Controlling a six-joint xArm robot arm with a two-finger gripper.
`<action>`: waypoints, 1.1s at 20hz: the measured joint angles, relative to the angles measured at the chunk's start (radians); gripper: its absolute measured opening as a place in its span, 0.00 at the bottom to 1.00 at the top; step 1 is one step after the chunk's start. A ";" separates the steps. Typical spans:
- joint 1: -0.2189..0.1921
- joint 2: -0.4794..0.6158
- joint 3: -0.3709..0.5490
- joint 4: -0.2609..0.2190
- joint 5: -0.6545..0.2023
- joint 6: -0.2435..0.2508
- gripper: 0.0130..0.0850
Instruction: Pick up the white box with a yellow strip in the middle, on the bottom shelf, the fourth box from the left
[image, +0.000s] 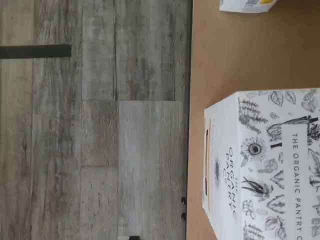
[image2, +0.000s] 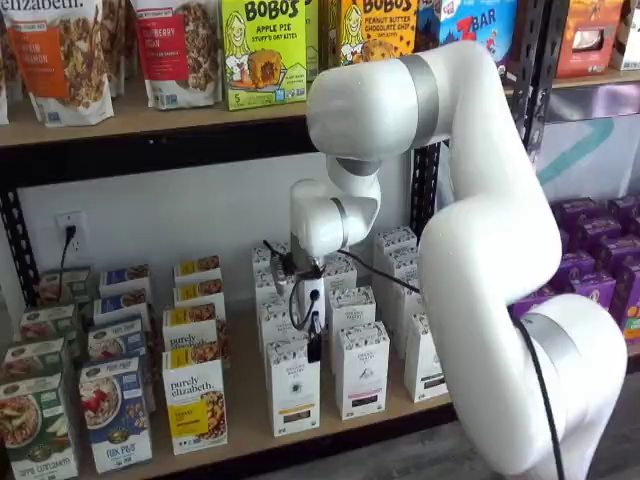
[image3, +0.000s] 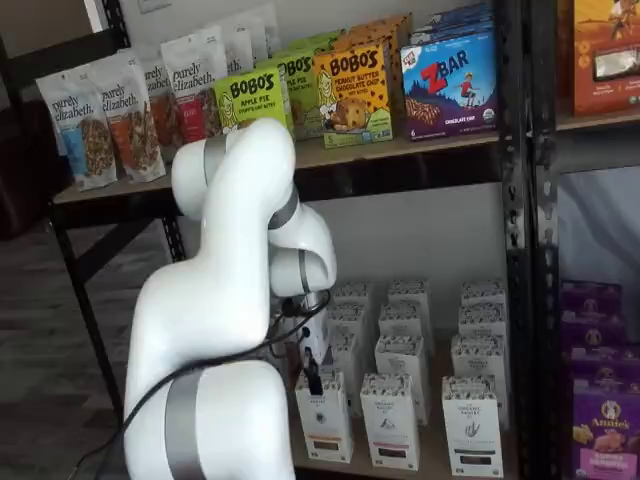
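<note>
- Above the white box (image2: 292, 385) on the bottom shelf (image2: 330, 425) hangs my tool (image2: 313, 345).
- Its black fingers look side-on, but they stand wide apart, holding nothing.

Even, soft indoor light fills all views, with no hard glare. The wrist view is slightly soft, the white box (image: 265, 165) mildly blurred at its near edge. In both shelf views the arm's glossy shell carries faint highlights (shadows under the bottom shelf (image2: 330, 425) stay dim and muddy).
</note>
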 joint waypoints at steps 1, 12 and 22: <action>0.003 0.008 -0.016 0.009 0.018 -0.005 1.00; 0.034 0.107 -0.148 0.125 0.041 -0.071 1.00; 0.035 0.177 -0.204 0.178 -0.020 -0.117 1.00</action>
